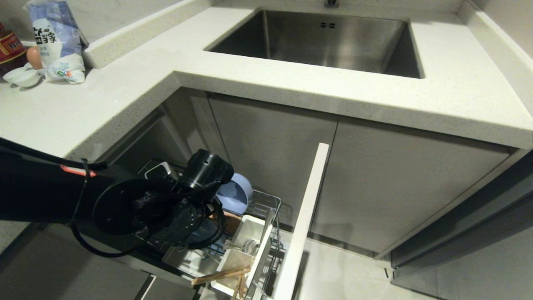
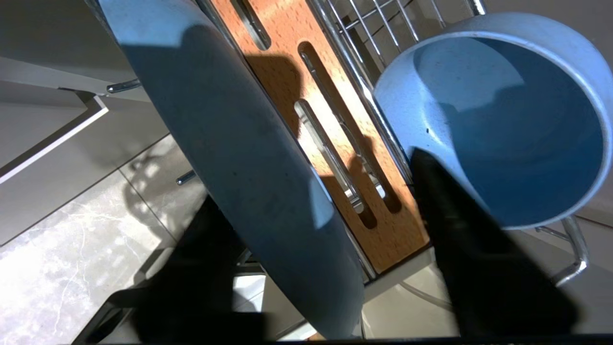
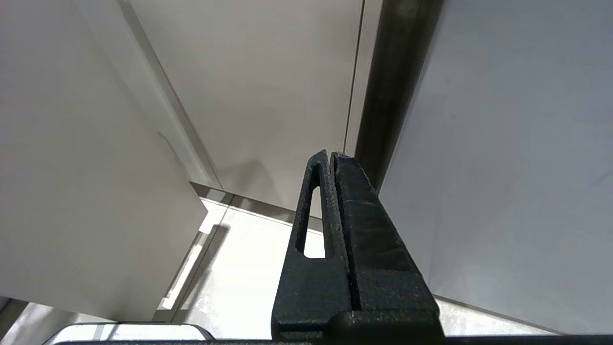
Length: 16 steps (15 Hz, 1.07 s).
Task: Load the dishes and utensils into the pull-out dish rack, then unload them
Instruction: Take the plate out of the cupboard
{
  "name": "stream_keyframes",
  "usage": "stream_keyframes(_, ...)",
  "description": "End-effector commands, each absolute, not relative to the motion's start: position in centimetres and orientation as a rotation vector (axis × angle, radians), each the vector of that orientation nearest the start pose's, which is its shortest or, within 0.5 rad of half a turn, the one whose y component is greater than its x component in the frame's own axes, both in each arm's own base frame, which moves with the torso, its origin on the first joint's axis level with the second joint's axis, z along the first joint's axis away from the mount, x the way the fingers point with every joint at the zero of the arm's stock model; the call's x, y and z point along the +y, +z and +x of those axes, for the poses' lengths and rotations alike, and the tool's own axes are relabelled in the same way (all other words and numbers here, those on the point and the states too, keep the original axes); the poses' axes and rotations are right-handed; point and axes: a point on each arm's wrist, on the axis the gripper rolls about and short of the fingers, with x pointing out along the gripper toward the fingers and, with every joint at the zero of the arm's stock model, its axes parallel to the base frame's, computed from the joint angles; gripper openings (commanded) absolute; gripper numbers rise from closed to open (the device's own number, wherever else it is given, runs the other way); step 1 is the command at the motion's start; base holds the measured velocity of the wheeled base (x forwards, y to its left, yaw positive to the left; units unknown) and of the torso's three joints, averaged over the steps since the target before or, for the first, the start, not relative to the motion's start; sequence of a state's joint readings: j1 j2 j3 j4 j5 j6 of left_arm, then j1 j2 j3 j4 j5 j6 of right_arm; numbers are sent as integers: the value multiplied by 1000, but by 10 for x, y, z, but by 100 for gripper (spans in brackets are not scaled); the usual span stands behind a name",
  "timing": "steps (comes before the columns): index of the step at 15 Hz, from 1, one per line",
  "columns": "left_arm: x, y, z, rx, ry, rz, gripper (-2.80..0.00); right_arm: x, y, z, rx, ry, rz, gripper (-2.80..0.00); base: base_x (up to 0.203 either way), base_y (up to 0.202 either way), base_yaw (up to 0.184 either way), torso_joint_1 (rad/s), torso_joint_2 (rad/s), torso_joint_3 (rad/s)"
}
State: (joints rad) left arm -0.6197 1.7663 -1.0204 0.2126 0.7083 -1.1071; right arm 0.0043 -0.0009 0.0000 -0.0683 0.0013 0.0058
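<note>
Two end effector fingers (image 2: 479,249) straddle the plate (image 2: 239,158) (jaws apart)

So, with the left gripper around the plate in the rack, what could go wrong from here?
1. The left gripper straddles the blue plate on edge; its fingers look not yet tight, so the plate could slip or tip when lifted.
2. One finger sits right beside the blue bowl; moving may knock the bowl.
3. The plate may scrape the slotted wooden strip or the rack wires.
</note>
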Motion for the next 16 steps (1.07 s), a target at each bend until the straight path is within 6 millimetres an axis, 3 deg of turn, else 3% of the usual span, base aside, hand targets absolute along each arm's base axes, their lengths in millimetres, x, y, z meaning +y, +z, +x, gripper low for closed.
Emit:
stream_keyframes(1,-158,151,249,599,469,-472,-280,0,76,-21,-48,6,6,-280,0,0,0,0,0,0)
stream_keyframes(8,-157,160,246,575,448,-509,-280,0,76,-21,-48,6,6,-280,0,0,0,0,0,0)
stream_keyframes(16,-160,211,209,495,289,-604,-280,0,76,-21,-48,6,6,-280,0,0,0,0,0,0)
